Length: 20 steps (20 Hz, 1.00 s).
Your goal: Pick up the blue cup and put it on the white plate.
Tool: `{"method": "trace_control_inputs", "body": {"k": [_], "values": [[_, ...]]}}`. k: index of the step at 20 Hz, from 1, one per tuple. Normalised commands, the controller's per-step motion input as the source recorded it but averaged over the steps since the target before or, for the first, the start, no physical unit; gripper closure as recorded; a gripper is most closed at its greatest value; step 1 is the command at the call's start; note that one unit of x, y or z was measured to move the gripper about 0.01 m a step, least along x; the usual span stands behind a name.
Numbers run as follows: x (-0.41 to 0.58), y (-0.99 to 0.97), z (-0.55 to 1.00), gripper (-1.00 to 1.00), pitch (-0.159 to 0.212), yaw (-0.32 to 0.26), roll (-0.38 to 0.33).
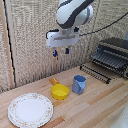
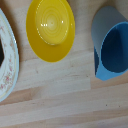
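End effector (image 1: 61, 51) hangs high above the table (image 1: 95, 102), fingers apart and empty. Descend straight over the blue cup (image 1: 79, 84), standing right of the yellow bowl (image 1: 59, 91); straddle its rim, avoiding the handle. The white plate (image 1: 30, 110) lies near left.

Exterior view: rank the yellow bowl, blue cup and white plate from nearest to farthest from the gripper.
The gripper hangs high above the table.
1. Yellow bowl: almost directly below the gripper.
2. Blue cup: toward the exterior view's right of the bowl; close to the bowl's rank, but it sits off to the side.
3. White plate: plainly farthest, at the exterior view's lower left.
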Motion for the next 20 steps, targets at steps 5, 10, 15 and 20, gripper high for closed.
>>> {"method": "trace_control_inputs", "body": {"k": [5,10,15,20], "values": [[-0.151,-0.56,-0.09,-1.00,0.030,-0.092,0.046],[-0.203,-0.62,-0.13,-1.00,0.058,-0.088,0.048],[-0.262,-0.58,-0.19,-1.00,0.047,-0.080,0.026],[-0.302,-0.45,-0.21,-1.00,0.048,-0.082,0.005]]}}
